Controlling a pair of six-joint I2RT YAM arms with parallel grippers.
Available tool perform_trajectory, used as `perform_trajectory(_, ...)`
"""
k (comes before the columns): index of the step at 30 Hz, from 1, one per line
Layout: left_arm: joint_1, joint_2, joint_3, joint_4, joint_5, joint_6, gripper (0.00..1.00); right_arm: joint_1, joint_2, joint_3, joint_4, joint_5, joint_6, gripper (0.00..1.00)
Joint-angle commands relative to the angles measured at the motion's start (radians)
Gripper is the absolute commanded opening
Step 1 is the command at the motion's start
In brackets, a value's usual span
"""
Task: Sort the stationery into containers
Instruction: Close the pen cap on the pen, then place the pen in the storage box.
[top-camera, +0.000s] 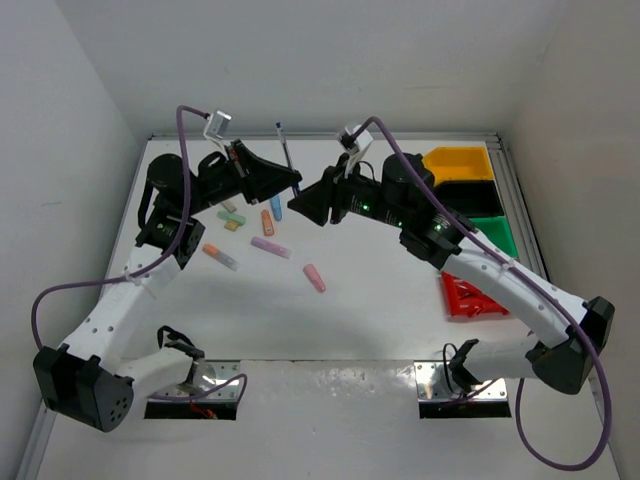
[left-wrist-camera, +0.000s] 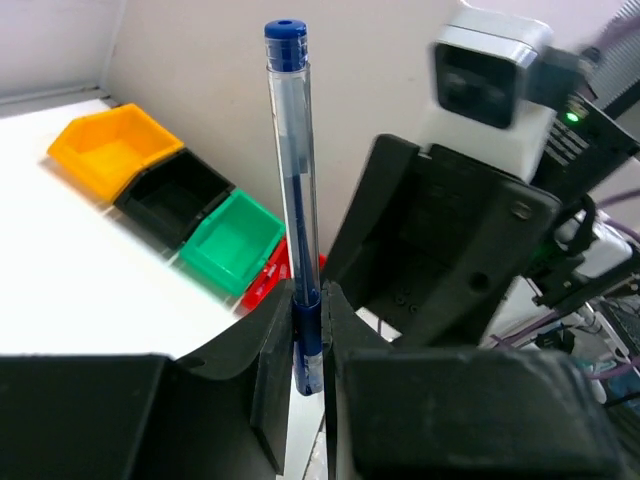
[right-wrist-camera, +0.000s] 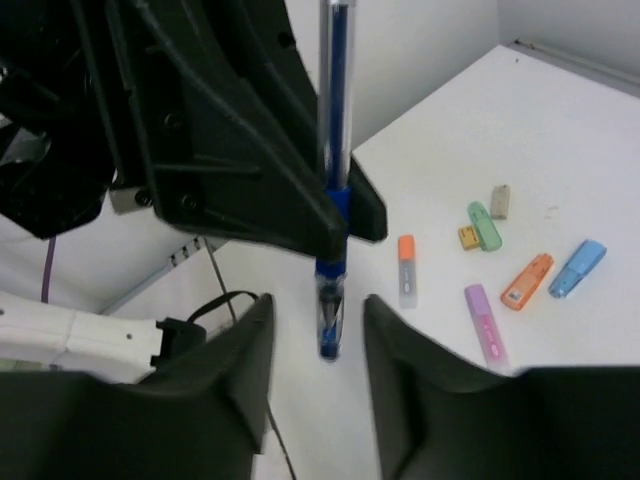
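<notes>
We see the left gripper (left-wrist-camera: 310, 322) clamped tight on a blue pen (left-wrist-camera: 290, 150), gripping it low on the barrel. The pen stands almost upright with its blue end cap at the top of the left wrist view. The right gripper (right-wrist-camera: 316, 312) meets it from the opposite side. Its fingers (right-wrist-camera: 235, 380) stand apart, one on each side of the pen's lower tip with a gap on both sides, so they grip nothing.

In the top view both grippers are raised above the upper middle of the table (top-camera: 380, 300). Below and left of them loose stationery lies scattered: a green marker (top-camera: 232, 215), an orange marker (top-camera: 267, 222), a lilac marker (top-camera: 270, 246), an orange-and-pale marker (top-camera: 220, 257) and, a little apart, a pink marker (top-camera: 315, 278).

At the upper right three bins sit touching in a row against the rail: the yellow bin (top-camera: 458, 163), the black bin (top-camera: 470, 197) and the green bin (top-camera: 495, 235). Their bare floors show in the left wrist view. The red bin (top-camera: 470, 298) lies next to the green one in the same row, lower right, partly under the right arm, so we cannot tell what it contains.

Bare white tabletop runs between the markers and the bins. White walls close in at the left, back and right.
</notes>
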Motion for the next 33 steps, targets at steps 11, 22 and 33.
perform_trajectory(11,0.071,0.080,0.034,-0.250,0.306,0.017,0.00,-0.204,-0.204,-0.053,-0.111,-0.088,-0.513,0.37)
perform_trajectory(22,0.015,0.051,-0.152,-0.365,0.424,0.011,0.00,-0.062,-0.278,-0.152,-0.239,-0.244,-1.314,0.27)
perform_trajectory(33,-0.028,0.076,-0.276,-0.381,0.580,-0.006,0.02,0.098,-0.284,-0.243,-0.470,-0.266,-1.800,0.32)
